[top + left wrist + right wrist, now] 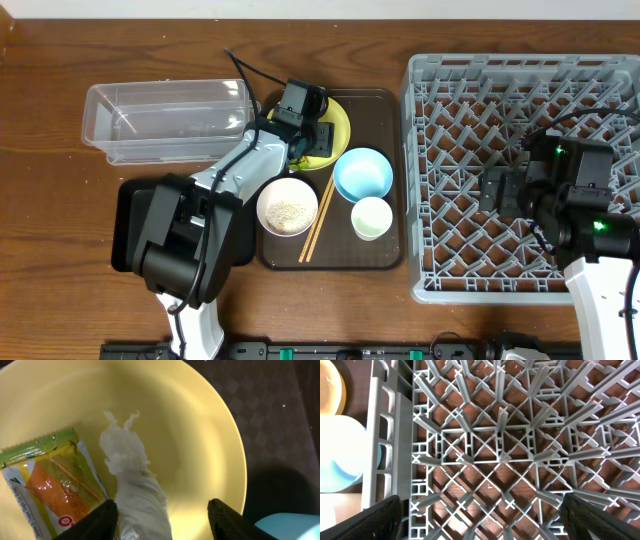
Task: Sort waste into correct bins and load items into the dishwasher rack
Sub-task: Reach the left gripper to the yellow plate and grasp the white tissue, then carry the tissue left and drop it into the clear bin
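Note:
My left gripper point(300, 122) point(162, 522) is open low over the yellow plate point(340, 118) point(200, 435). Its fingers straddle a crumpled white paper scrap point(131, 475), which lies close to the left finger. The green-orange-yellow snack wrapper point(47, 480) lies on the plate beside the paper. The white bowl point(287, 207) holds rice grains. The light blue bowl point(362, 172), the pale cup point(372, 217) and the chopsticks point(317, 222) sit on the brown tray point(385, 258). My right gripper point(495, 188) point(485, 520) is open and empty over the grey dishwasher rack point(520, 280) point(485, 445).
The clear tub point(165, 120) stands at the back left. The black tray point(130, 235) lies at the front left, mostly under my left arm. In the right wrist view the blue bowl point(340, 455) shows past the rack's left wall.

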Controlling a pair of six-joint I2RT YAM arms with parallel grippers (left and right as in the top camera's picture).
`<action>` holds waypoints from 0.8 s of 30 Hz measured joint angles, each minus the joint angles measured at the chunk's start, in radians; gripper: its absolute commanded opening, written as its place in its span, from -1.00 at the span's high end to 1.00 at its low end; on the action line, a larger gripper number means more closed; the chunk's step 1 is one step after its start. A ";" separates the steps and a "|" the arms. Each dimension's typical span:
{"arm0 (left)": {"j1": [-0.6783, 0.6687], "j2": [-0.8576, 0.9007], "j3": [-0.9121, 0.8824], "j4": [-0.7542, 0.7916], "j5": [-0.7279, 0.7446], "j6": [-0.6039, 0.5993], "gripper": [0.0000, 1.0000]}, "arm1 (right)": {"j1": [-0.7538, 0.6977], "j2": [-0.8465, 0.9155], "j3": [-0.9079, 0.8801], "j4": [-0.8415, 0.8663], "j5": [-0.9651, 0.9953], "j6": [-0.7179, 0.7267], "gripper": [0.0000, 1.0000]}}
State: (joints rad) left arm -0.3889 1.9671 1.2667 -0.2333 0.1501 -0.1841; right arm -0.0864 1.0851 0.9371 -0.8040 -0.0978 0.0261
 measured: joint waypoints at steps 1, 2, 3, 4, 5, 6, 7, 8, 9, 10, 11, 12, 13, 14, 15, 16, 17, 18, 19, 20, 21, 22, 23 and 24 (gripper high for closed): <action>0.000 0.000 0.000 -0.002 0.000 0.000 -0.01 | 0.000 0.000 0.000 0.000 0.000 0.000 -0.99; 0.000 0.000 0.000 -0.005 0.000 0.000 0.00 | 0.000 0.000 0.000 0.000 0.000 0.000 -0.98; 0.000 0.000 0.000 -0.010 -0.002 0.002 0.02 | 0.000 0.000 0.000 0.000 0.000 0.000 -0.99; 0.000 0.000 0.000 -0.013 -0.003 0.002 0.05 | 0.000 0.000 0.000 0.000 0.000 0.000 -0.98; 0.000 0.000 0.000 -0.016 -0.006 0.000 0.10 | 0.000 0.000 0.000 0.000 0.000 0.000 -0.99; 0.000 0.000 0.000 -0.018 -0.008 0.000 0.21 | 0.000 0.000 0.000 0.000 0.000 0.000 -0.99; 0.000 0.000 0.000 -0.021 -0.011 0.000 0.31 | 0.000 0.000 0.000 0.000 0.000 0.000 -0.98; 0.000 0.000 0.000 -0.023 -0.013 -0.003 0.46 | 0.000 0.000 0.000 0.000 0.000 0.000 -0.98; 0.000 0.000 0.000 -0.024 -0.017 0.001 0.59 | 0.000 0.000 0.000 0.000 0.000 0.000 -0.98; 0.000 0.000 0.000 -0.025 -0.019 -0.001 0.75 | 0.000 0.000 0.000 0.000 0.000 0.000 -0.98; 0.000 0.000 0.000 -0.026 -0.021 -0.002 0.82 | 0.000 0.000 0.000 0.000 0.000 0.000 -0.99; 0.000 0.000 0.000 -0.028 -0.023 -0.002 0.88 | 0.000 0.000 0.000 0.000 0.000 0.000 -0.99; 0.000 0.000 0.000 -0.030 -0.023 -0.002 0.88 | 0.000 0.000 0.000 0.000 0.000 0.000 -0.99; 0.000 0.000 0.000 -0.032 -0.023 0.002 0.88 | 0.000 0.000 0.000 0.000 0.000 0.000 -0.99; 0.000 0.000 0.000 -0.032 -0.023 0.002 0.88 | 0.000 0.000 0.000 -0.001 0.000 0.000 -0.98; 0.000 0.000 0.000 -0.032 -0.023 0.002 0.87 | 0.000 0.000 0.000 -0.001 0.000 0.000 -0.99; 0.000 0.000 0.000 -0.033 -0.023 0.002 0.88 | 0.000 0.000 0.000 -0.001 0.000 0.000 -0.99; 0.000 -0.002 0.000 -0.038 -0.023 0.002 0.88 | 0.000 0.000 0.000 -0.002 0.000 0.000 -0.98; 0.002 -0.007 0.000 -0.043 -0.023 0.001 0.88 | 0.000 0.000 0.000 -0.003 0.000 0.000 -0.99; 0.003 -0.014 0.000 -0.047 -0.023 0.000 0.88 | 0.000 0.000 0.000 -0.004 0.000 0.000 -0.99; 0.009 -0.031 0.000 -0.051 -0.023 -0.004 0.88 | 0.000 0.000 0.000 -0.003 0.000 0.000 -0.99; 0.015 -0.047 0.000 -0.052 -0.024 -0.010 0.88 | 0.000 0.000 0.000 -0.004 0.000 0.000 -0.99; 0.028 -0.082 -0.001 -0.055 -0.031 -0.026 0.88 | 0.000 0.000 0.000 -0.003 0.000 0.000 -0.99; 0.040 -0.109 -0.001 -0.058 -0.037 -0.039 0.87 | 0.000 0.000 0.000 -0.003 0.000 0.000 -0.99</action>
State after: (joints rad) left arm -0.3489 1.8576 1.2659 -0.2909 0.1135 -0.2226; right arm -0.0864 1.0851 0.9371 -0.8074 -0.0978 0.0261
